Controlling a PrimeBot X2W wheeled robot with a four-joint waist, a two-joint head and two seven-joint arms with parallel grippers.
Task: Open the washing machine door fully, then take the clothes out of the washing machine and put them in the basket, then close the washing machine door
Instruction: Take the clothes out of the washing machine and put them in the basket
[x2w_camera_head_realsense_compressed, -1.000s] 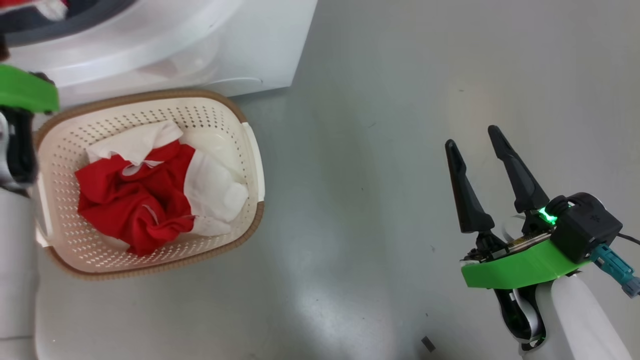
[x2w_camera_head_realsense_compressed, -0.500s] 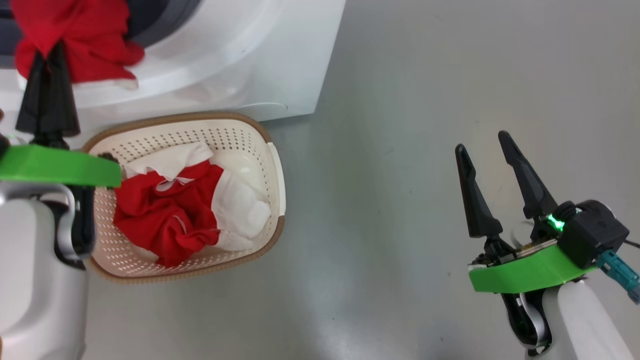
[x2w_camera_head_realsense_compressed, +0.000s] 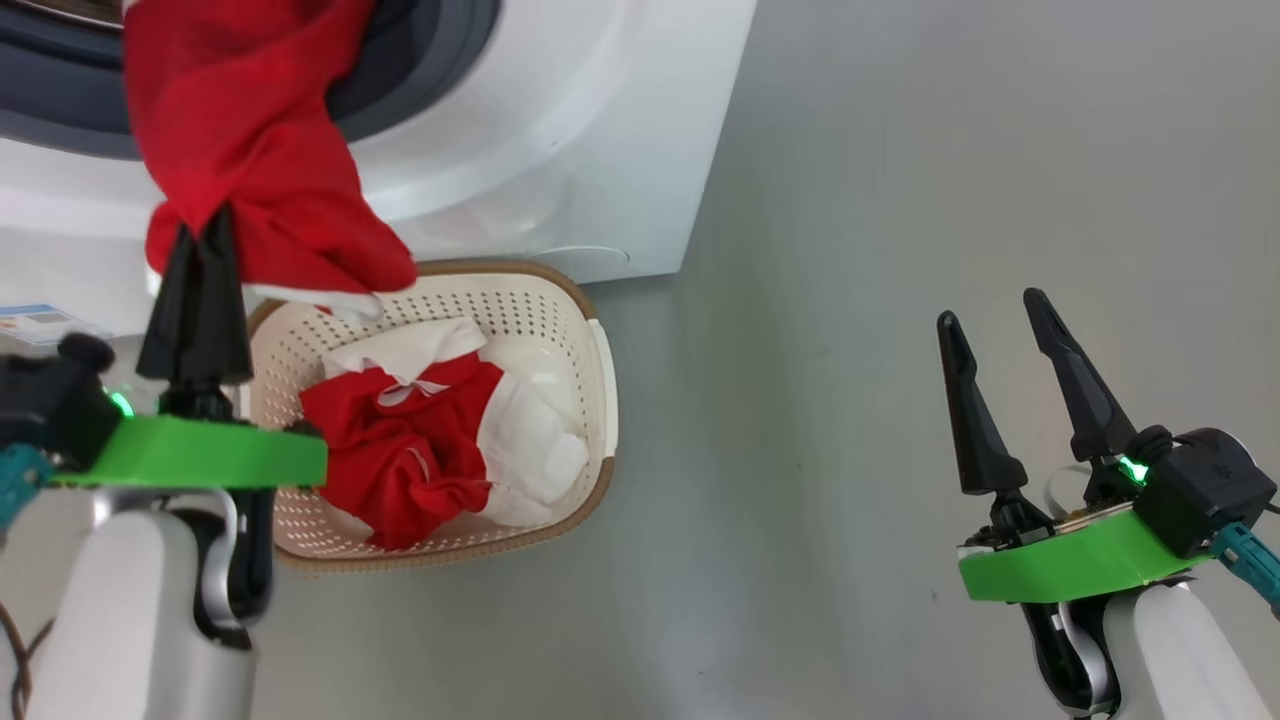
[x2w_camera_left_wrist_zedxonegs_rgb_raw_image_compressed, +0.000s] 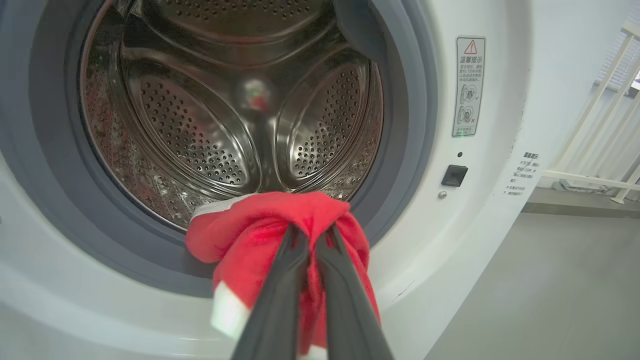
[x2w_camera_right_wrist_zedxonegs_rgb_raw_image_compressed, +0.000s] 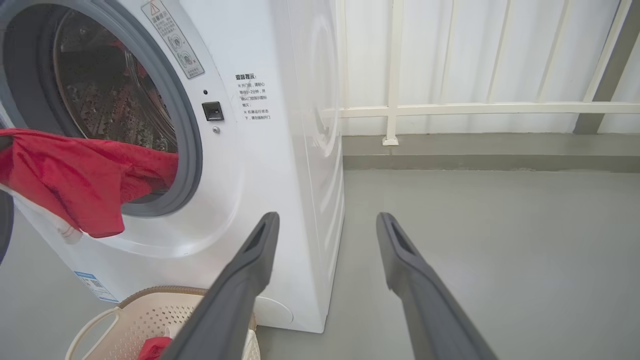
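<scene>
My left gripper (x2w_camera_head_realsense_compressed: 200, 225) is shut on a red garment (x2w_camera_head_realsense_compressed: 240, 150) with a white hem, which trails out of the washing machine (x2w_camera_head_realsense_compressed: 560, 130) mouth. In the left wrist view the same garment (x2w_camera_left_wrist_zedxonegs_rgb_raw_image_compressed: 270, 225) hangs over the grey rubber ring (x2w_camera_left_wrist_zedxonegs_rgb_raw_image_compressed: 400, 125), pinched by my left gripper (x2w_camera_left_wrist_zedxonegs_rgb_raw_image_compressed: 312, 232), with the steel drum (x2w_camera_left_wrist_zedxonegs_rgb_raw_image_compressed: 210, 125) behind. The cream basket (x2w_camera_head_realsense_compressed: 595, 350) stands on the floor below, holding red and white clothes (x2w_camera_head_realsense_compressed: 420, 450). My right gripper (x2w_camera_head_realsense_compressed: 990, 305) hovers open over bare floor, far to the right. The edge of the open door shows at the left edge of the right wrist view.
A white railing (x2w_camera_right_wrist_zedxonegs_rgb_raw_image_compressed: 450, 107) runs along the wall behind the washing machine (x2w_camera_right_wrist_zedxonegs_rgb_raw_image_compressed: 280, 150). Grey floor (x2w_camera_head_realsense_compressed: 850, 250) spreads to the right of the basket. A blue label (x2w_camera_head_realsense_compressed: 35, 320) shows at the left edge.
The head camera has shifted, so the scene slid right and down. My left gripper came back out of the drum holding a red garment, which now hangs longer above the basket.
</scene>
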